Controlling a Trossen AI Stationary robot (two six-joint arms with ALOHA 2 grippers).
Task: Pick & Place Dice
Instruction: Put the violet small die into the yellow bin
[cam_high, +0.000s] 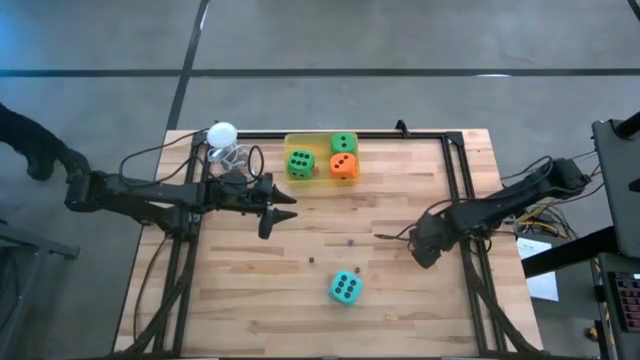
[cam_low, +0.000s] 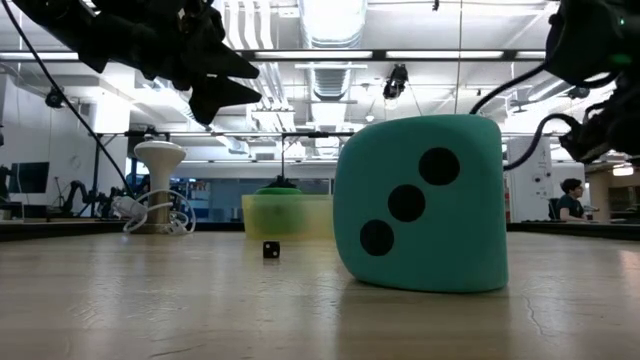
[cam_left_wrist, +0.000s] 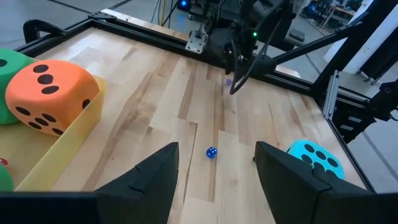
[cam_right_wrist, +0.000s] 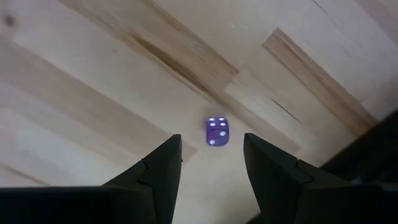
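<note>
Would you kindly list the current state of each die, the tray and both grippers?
Green dice: two, in the tray.
Orange die: in the tray.
Teal die: loose on the table.
Tray: holds four dice.
Purple die: small, on the table.
Left gripper: open, empty.
Right gripper: open, above the purple die.

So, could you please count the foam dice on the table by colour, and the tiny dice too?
Green foam dice: 2, and, in the yellow tray
Orange foam die: 1, in the tray
Teal foam die: 1, on the bare wood
Tiny dice: at least 5, purple, blue, two dark, red
Total: at least 9
</note>
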